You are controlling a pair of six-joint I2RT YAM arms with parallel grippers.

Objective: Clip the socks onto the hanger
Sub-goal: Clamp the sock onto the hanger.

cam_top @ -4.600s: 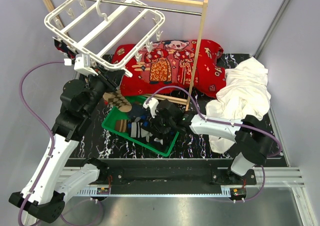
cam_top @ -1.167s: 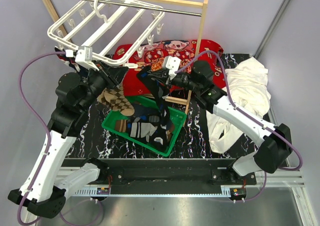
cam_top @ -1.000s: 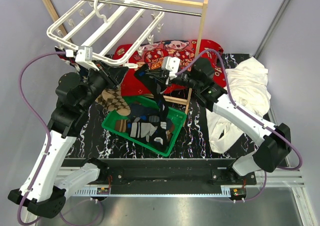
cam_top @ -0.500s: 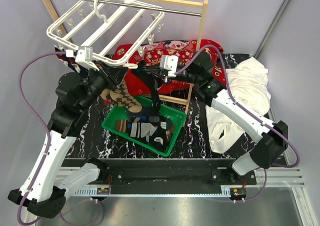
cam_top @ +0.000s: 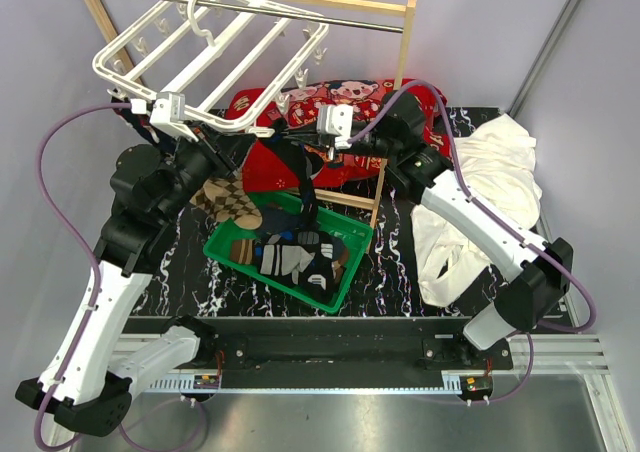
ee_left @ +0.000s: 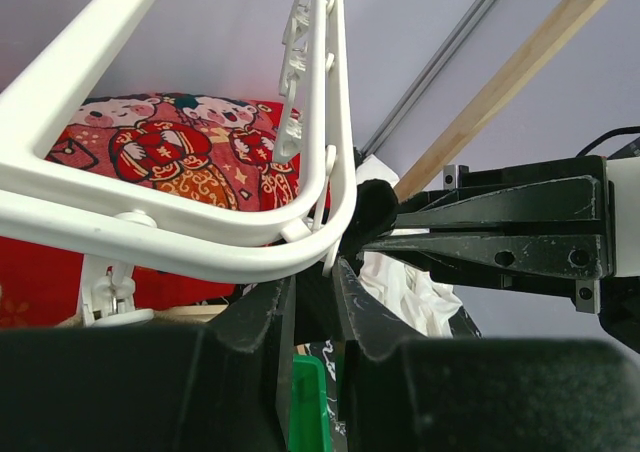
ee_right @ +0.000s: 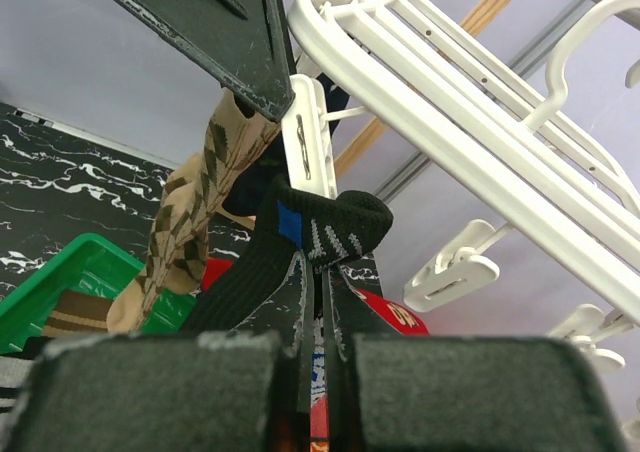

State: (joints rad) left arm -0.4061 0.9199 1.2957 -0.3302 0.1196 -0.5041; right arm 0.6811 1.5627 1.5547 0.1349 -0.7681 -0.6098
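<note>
Pale lilac walls close in a black, white-veined counter (cam_top: 385, 272), and a wooden rack with a metal rod (cam_top: 398, 92) stands across the back.

From above, the white plastic slatted hanger (cam_top: 228, 122) hangs tilted from that rod at the upper left, its near corner lying between the two arms. The left arm (cam_top: 150, 197) reaches up to that corner. The right arm (cam_top: 470, 222) meets it from the other side, and the right jaws are closed on the top of a long dark navy sock (cam_top: 308, 187). Its toe trails into the green plastic tray (cam_top: 215, 244), where the other patterned socks (cam_top: 290, 257) lie. A brown-tan argyle sock (cam_top: 228, 200) dangles beside the left arm, its top hidden. A red printed cloth (cam_top: 345, 97) and a big white cloth (cam_top: 490, 182) lie further back and to the right, apart from the work.

From the left wrist, the hanger's rounded corner sits just above the left jaws. These are almost closed, with only a thin slot between them. The dark cuff is pressed against that corner.

From the right wrist, the right jaws pinch the sock just below its cuff, which leaves the cuff free to enter a small white plastic clip (ee_right: 305, 137). One tip of the left jaws bears on the clip, so they are probably squeezing it open for the cuff. The cuff is at the clip but not visibly gripped by it.
</note>
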